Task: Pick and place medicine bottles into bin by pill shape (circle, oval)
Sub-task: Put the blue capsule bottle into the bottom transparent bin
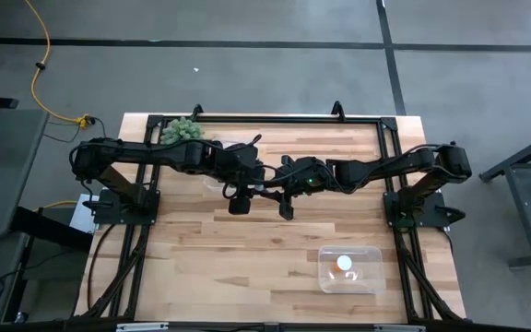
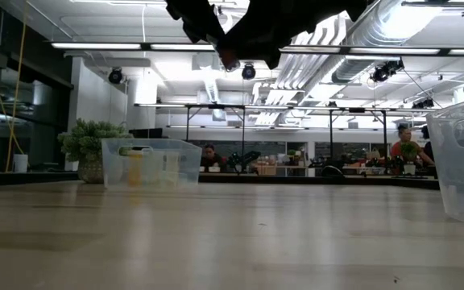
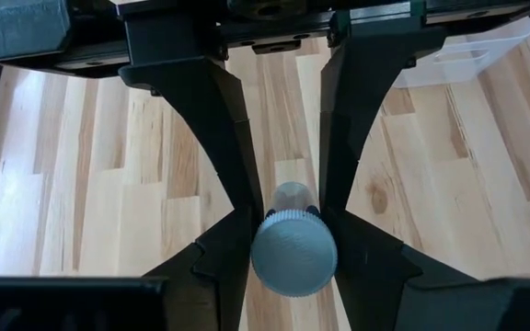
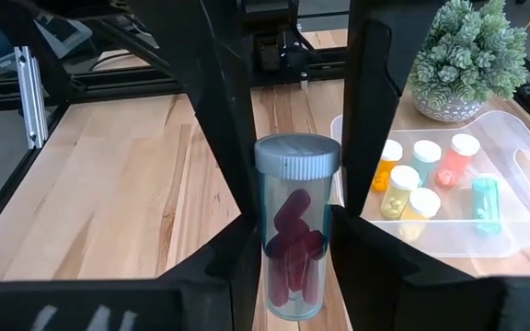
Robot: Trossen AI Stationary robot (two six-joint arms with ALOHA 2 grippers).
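A medicine bottle [image 4: 293, 230], clear pale blue with a grey ribbed cap and long dark red pills inside, hangs high over the middle of the table between both grippers. My right gripper [image 4: 293, 267] is shut on its lower body. My left gripper [image 3: 293, 253] is shut at its cap and comes from the opposite side. In the high view, my left gripper [image 1: 258, 187] and right gripper [image 1: 277, 187] meet tip to tip and hide the bottle. Several more bottles [image 4: 426, 179] stand or lie in a clear bin [image 4: 523, 216] at the far side. One white-capped bottle [image 1: 344, 263] sits in another clear bin [image 1: 376, 284] at the near right. My left gripper has the bottle's cap [image 3: 260, 257] between its two fingers [image 3: 224, 267], one on each side of the ribbed rim. It comes slanting down from the table's left, and the fingers run along the bottle's length. The cap end faces its wrist. My right gripper pinches the lower half of the bottle's body [image 4: 274, 271] between its two fingers [image 4: 237, 262]. It comes nearly level from the table's right, and the fingers lie across the bottle. The bottle stands cap up, clear of the table.
A spiky green plant [image 1: 182, 131] in a pot stands at the far left, beside the bin of bottles. Bare wood lies below the grippers and toward the near left. In the low view, people sit at desks [image 2: 401, 149] well beyond the table.
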